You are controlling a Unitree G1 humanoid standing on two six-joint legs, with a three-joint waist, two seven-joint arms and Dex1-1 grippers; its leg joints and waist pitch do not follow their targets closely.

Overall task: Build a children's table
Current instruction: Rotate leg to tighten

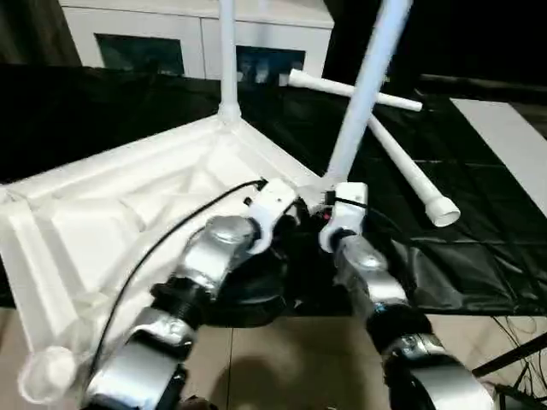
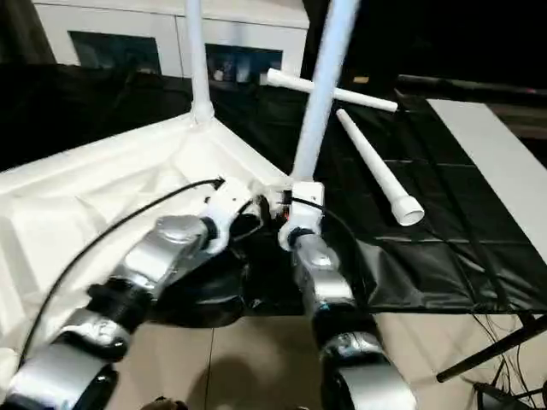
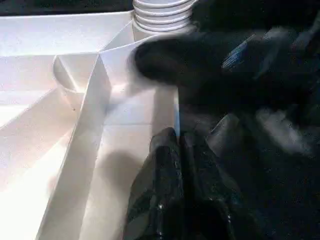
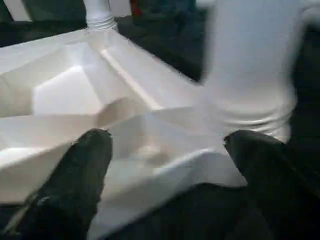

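- Head camera, left and right eyes: the white tabletop (image 1: 128,213) lies upside down, ribbed underside up, on a black sheet (image 1: 479,248). Two legs stand in its corner sockets: the far leg (image 1: 227,60) upright, the near leg (image 1: 363,94) leaning slightly. Two loose legs (image 2: 372,171) lie at an angle to each other on the sheet beyond the tabletop, in front of a white cabinet (image 1: 197,34) with dark glass doors. Both silver forearms reach toward the corner that carries the near leg.
- Left wrist camera: the left gripper (image 3: 175,145) has its black fingers pressed together, closed on nothing visible, over the tabletop's ribs beside the ridged base of a leg.
- Right wrist camera: the right gripper (image 4: 167,150) stands wide open, one finger (image 4: 82,165) on each side of the tabletop's corner, with the near leg's base just beyond its other finger.
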